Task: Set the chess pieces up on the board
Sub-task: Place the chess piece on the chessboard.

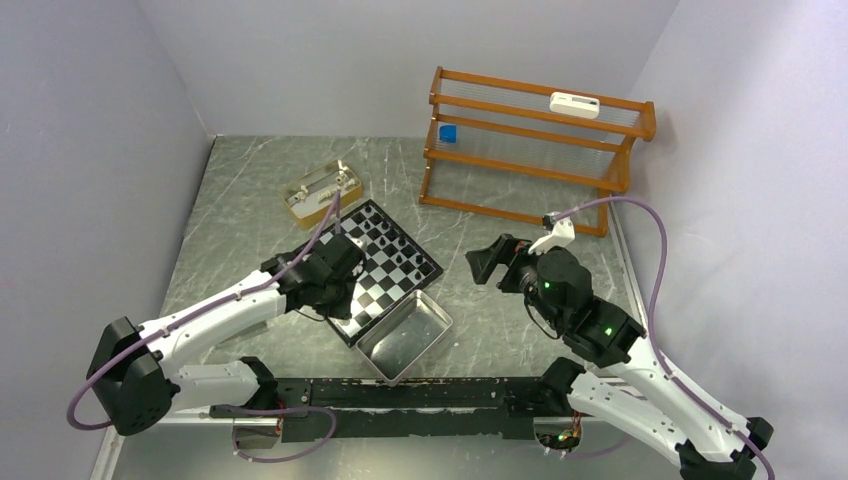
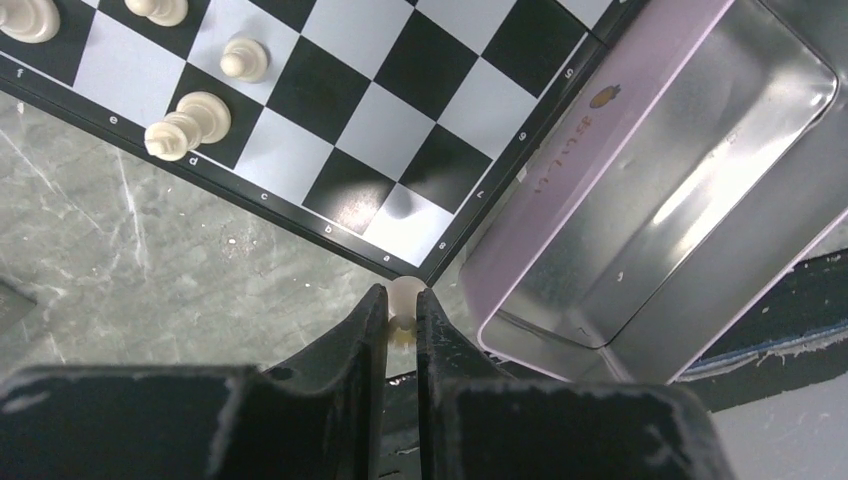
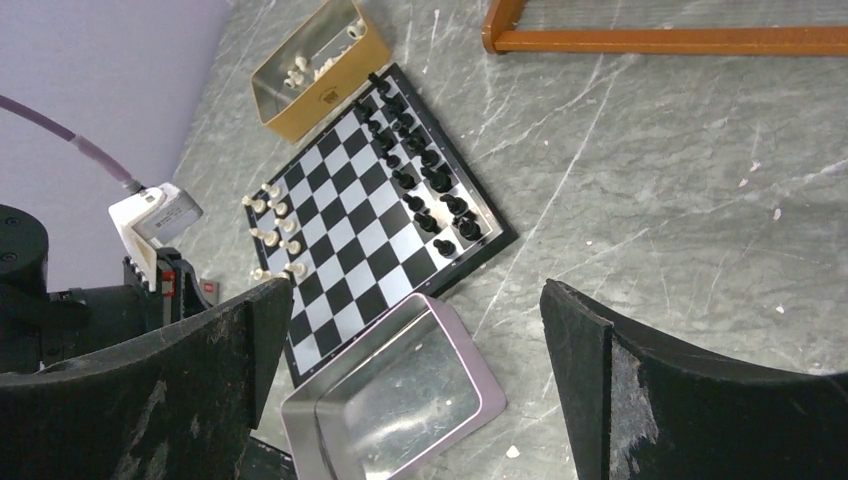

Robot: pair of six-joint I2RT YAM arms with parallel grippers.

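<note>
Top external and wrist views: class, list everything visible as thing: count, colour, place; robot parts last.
black-and-white checkered chessboard: one, black rim, table centre
tiny black chess pieces: two rows, board's far-right edge
tiny cream chess pieces: several on the opposite side, more in the box, one gripped
gold-coloured box: one, beyond board's far corner
shiny metal tray: one, silver, pinkish rim, beside board's near corner
wooden rack: one, orange-brown, far right
small white block: one, atop rack
small blue cube: one, rack's left end
grey marbled table: one, beneath all
left gripper: black, shut on a cream piece at board's near corner
right gripper: black, open, right of board
</note>
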